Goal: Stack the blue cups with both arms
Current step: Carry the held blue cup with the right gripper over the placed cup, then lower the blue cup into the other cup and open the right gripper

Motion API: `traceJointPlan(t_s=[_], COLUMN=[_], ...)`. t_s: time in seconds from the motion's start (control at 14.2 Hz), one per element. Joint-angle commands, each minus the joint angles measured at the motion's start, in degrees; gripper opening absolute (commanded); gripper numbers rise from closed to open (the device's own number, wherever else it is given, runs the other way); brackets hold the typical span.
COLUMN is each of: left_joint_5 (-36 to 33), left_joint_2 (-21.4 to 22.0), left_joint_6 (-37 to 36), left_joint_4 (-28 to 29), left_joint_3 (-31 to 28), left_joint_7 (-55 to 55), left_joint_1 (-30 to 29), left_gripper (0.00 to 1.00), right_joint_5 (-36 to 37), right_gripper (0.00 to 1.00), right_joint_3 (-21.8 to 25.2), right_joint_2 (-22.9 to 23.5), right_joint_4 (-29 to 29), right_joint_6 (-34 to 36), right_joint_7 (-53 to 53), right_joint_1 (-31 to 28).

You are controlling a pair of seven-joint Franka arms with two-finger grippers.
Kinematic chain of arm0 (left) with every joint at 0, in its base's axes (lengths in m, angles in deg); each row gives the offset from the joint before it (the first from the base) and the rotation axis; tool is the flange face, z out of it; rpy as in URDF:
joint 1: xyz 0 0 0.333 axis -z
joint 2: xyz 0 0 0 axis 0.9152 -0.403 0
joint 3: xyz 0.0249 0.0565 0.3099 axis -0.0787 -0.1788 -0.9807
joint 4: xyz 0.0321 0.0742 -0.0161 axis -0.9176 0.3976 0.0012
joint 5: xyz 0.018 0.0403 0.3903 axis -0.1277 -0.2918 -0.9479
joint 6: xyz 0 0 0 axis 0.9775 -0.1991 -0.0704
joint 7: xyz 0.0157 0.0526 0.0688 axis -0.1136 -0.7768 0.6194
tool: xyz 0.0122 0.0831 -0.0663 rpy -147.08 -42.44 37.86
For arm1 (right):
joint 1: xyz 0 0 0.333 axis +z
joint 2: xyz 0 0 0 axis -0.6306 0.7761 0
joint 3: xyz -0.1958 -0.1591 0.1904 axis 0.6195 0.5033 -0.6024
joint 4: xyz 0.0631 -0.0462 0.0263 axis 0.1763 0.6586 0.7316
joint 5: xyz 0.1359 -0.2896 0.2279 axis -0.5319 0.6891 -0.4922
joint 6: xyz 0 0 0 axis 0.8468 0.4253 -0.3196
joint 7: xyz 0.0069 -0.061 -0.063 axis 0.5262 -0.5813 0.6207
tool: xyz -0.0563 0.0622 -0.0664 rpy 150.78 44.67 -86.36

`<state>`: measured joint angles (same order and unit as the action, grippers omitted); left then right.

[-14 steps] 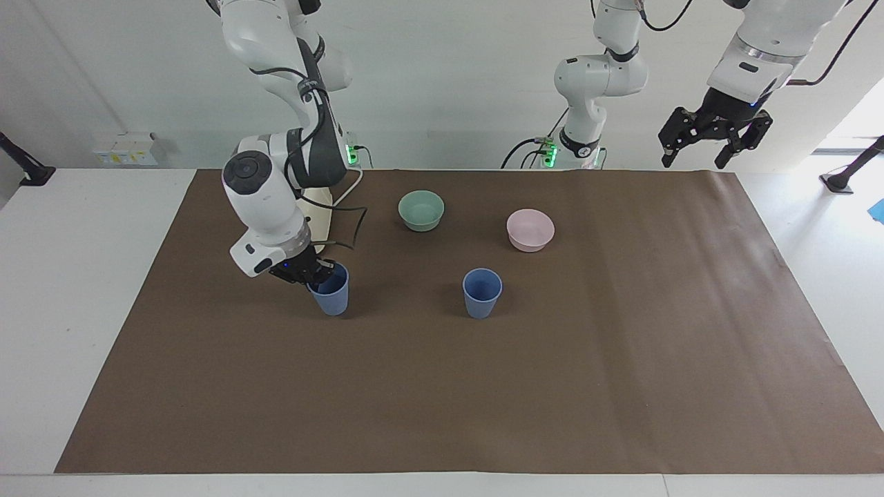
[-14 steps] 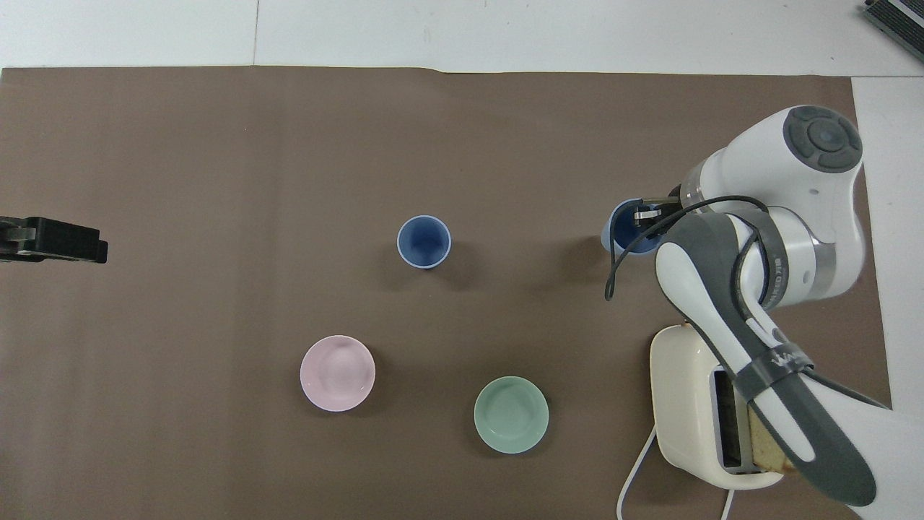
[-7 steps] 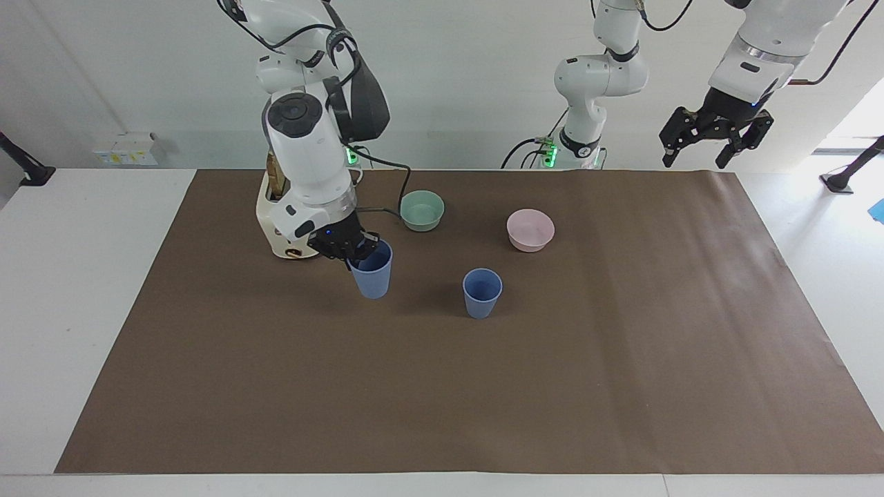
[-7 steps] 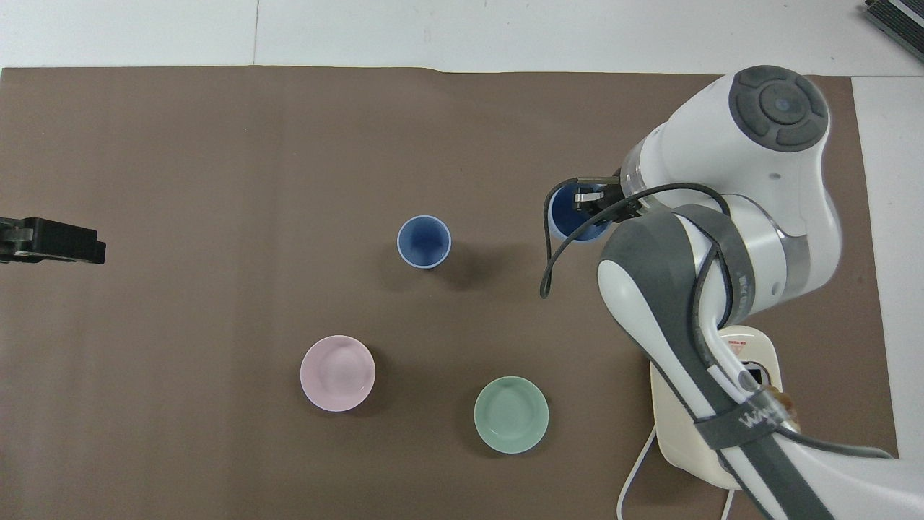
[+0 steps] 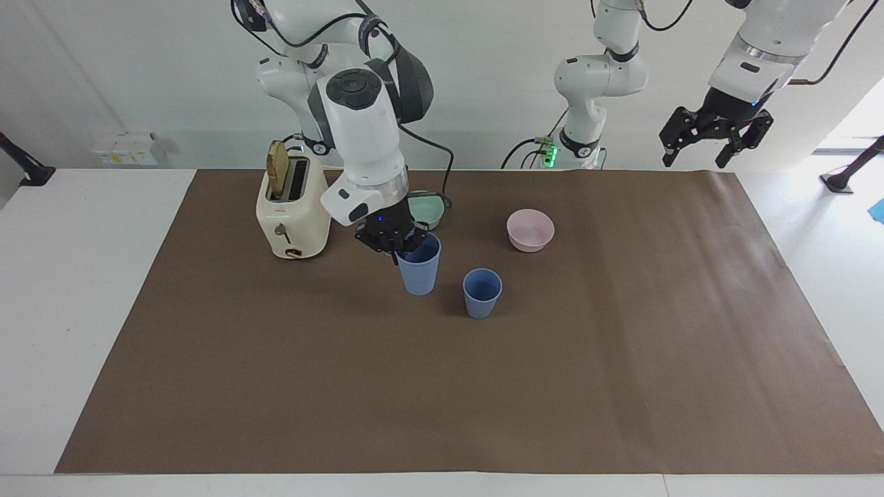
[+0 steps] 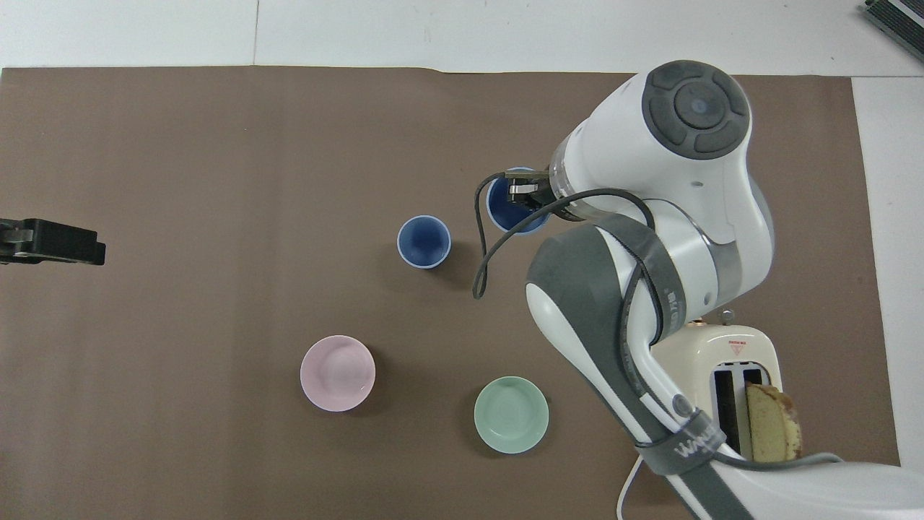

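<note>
Gripping the rim of one small matte blue plastic tumbler (image 5: 419,272), the right arm's black two-finger gripper (image 5: 395,239) holds that cup clear of the brown paper table cover (image 5: 621,359), one finger inside the mouth and one outside the wall, clamped on it. The carried cup hangs upright over the cover, near the second matte blue tumbler (image 5: 481,293), which stands upright on the cover by itself. A green bowl (image 6: 511,414) and a pink bowl (image 5: 530,230) sit nearer to the robots than the standing cup. A cream toaster (image 5: 293,212) with a slice of bread (image 6: 772,433) in its slot stands toward the right arm's end. The left arm waits, its black gripper (image 5: 715,138) raised with fingers spread apart over the table's edge at the left arm's end
</note>
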<state>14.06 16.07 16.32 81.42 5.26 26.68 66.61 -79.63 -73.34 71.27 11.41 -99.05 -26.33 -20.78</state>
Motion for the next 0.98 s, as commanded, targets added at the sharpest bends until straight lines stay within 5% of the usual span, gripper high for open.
traceJointPlan(t_s=[0.0, 0.49, 0.91], left_joint_5=[0.7, 0.7, 0.7], left_joint_2=[0.9, 0.9, 0.9], left_joint_6=[-0.9, -0.9, -0.9], left_joint_4=[0.1, 0.1, 0.1], left_joint_3=[0.4, 0.4, 0.4], left_joint_7=[-0.4, -0.4, -0.4], left_joint_1=[-1.0, -1.0, -1.0], left_gripper=[1.0, 1.0, 1.0], right_joint_5=[-0.2, 0.6, 0.4], right_gripper=[0.0, 0.0, 0.0], right_joint_3=[-3.4, -3.8, -3.9], right_joint_2=[3.7, 10.0, 9.6], right_joint_4=[-5.5, -7.9, -6.7], right_joint_6=[-0.7, -4.3, -3.3], right_joint_7=[-2.4, -9.8, -9.9], right_joint_1=[0.4, 6.5, 6.6])
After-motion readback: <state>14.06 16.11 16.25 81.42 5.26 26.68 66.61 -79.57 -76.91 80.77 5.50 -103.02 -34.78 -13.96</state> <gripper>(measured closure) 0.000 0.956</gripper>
